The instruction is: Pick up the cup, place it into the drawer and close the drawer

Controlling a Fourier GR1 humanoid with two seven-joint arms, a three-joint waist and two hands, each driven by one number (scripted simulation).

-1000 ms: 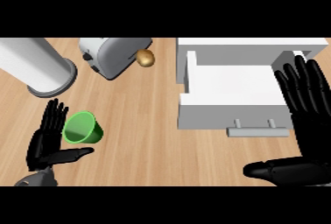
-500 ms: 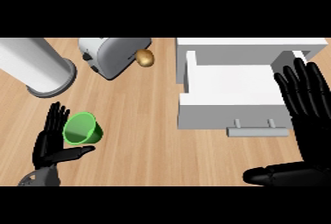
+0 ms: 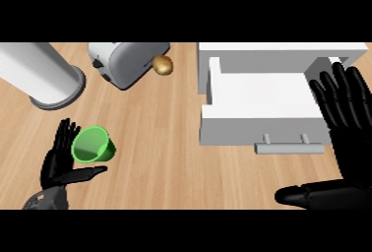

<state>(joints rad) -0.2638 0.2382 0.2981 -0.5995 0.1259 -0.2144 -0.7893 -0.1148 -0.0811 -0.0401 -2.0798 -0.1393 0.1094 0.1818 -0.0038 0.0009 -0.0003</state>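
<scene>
Now the cup [image 3: 93,144] is flanked by the left hand [image 3: 59,162] on the tabletop [image 3: 160,147].
Its fingers are spread straight beside the cup, thumb below it; the drawer [image 3: 254,106] is seen open, and the right hand [image 3: 347,123] is held flat, fingers apart.

Green cup [image 3: 93,144] apparently tipped on the counter; white drawer [image 3: 258,101] open, well apart.

This looks like a kitchen: a wooden counter [image 3: 167,147] holds a silver toaster [image 3: 125,61], and a white drawer [image 3: 258,106] stands pulled open.
</scene>
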